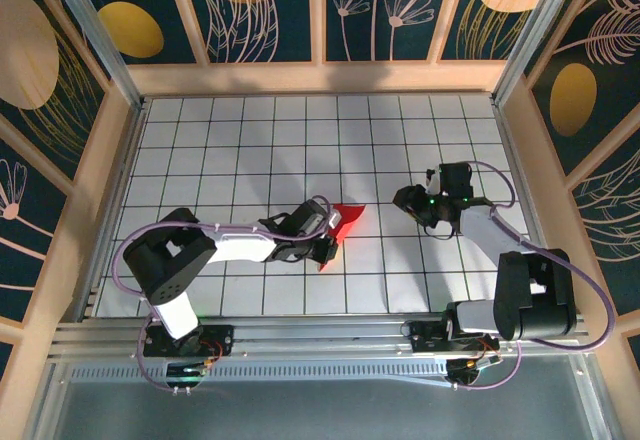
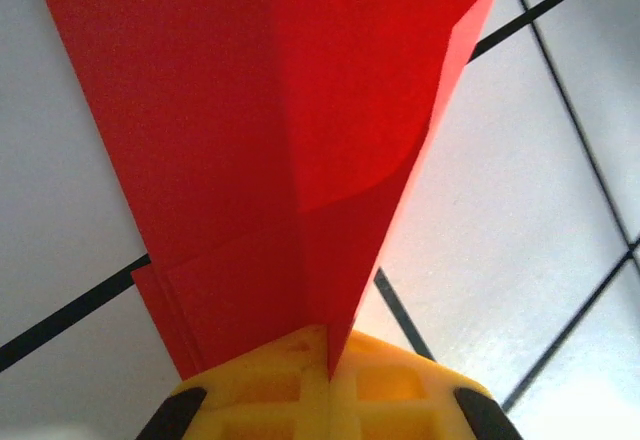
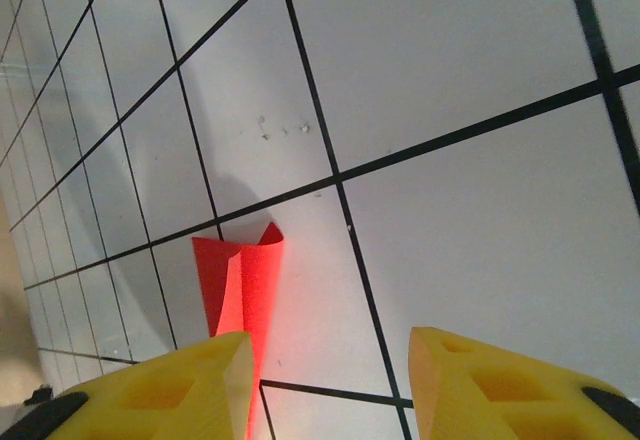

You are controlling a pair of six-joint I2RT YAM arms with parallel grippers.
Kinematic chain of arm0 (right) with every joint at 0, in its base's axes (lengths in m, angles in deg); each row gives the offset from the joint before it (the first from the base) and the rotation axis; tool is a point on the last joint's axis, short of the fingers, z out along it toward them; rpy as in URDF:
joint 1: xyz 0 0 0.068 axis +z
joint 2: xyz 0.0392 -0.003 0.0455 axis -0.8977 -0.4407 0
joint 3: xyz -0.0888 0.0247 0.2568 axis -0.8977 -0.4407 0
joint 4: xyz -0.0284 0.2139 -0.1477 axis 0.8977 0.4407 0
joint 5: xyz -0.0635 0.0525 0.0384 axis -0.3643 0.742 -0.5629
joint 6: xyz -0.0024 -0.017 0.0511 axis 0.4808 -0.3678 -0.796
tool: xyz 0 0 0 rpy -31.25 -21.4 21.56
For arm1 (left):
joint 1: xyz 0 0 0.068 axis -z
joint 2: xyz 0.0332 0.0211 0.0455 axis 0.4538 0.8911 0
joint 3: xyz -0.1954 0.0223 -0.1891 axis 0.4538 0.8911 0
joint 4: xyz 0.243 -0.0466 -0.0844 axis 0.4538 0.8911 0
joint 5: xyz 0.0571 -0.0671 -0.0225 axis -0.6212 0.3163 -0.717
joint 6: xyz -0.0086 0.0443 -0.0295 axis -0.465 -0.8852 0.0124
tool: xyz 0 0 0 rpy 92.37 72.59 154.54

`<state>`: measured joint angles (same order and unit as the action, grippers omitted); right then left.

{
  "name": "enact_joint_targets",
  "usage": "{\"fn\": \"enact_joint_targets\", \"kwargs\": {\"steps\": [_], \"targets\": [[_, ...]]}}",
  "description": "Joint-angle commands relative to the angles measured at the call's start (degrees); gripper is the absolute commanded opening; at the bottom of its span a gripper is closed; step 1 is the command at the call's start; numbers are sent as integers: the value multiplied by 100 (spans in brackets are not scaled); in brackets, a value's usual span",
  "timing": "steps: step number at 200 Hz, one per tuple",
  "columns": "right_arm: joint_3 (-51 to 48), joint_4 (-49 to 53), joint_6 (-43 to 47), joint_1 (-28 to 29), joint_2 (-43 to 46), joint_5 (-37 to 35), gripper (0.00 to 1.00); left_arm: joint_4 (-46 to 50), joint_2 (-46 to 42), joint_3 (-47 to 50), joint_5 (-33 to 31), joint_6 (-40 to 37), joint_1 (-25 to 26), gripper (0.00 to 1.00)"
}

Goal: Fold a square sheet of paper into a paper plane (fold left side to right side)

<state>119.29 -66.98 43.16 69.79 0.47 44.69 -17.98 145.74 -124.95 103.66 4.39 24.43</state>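
Nearby, the right gripper [image 3: 325,335] hangs clear of the paper plane [image 3: 245,280].

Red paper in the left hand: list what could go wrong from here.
1. The left hand pinches only the red paper's narrow end; the wide end is ungripped and may twist or slip when the arm moves.
2. One layer bows away at the right edge in the left wrist view; the creases might spring open.
3. The right hand is open, apart from the paper; approaching, it could knock the free end.
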Motion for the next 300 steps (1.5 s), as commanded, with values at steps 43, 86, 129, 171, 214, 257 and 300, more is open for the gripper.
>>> {"fn": "enact_joint_targets", "kwargs": {"steps": [43,86,129,171,214,257,300], "targets": [[-445,-642,-72,376,240,317,47,-1383,262,318,1494,718,-417,0],[-634,-1196,-568,1016,228,-66,46,-1765,426,393,1713,1006,-501,0],[-829,-1772,-1117,1526,235,-624,42,-2130,500,493,1820,1331,-537,0],[-1033,-2218,-1477,1770,197,-722,42,-2534,599,609,1960,1637,-597,0],[-1145,-2434,-1638,1943,115,-804,42,-2898,715,705,2108,1876,-669,0],[-1062,-2553,-1708,2130,-146,-869,42,-3059,818,731,2208,1973,-715,0],[-973,-2645,-1734,2270,-396,-963,42,-3131,886,733,2267,2007,-730,0]]}}
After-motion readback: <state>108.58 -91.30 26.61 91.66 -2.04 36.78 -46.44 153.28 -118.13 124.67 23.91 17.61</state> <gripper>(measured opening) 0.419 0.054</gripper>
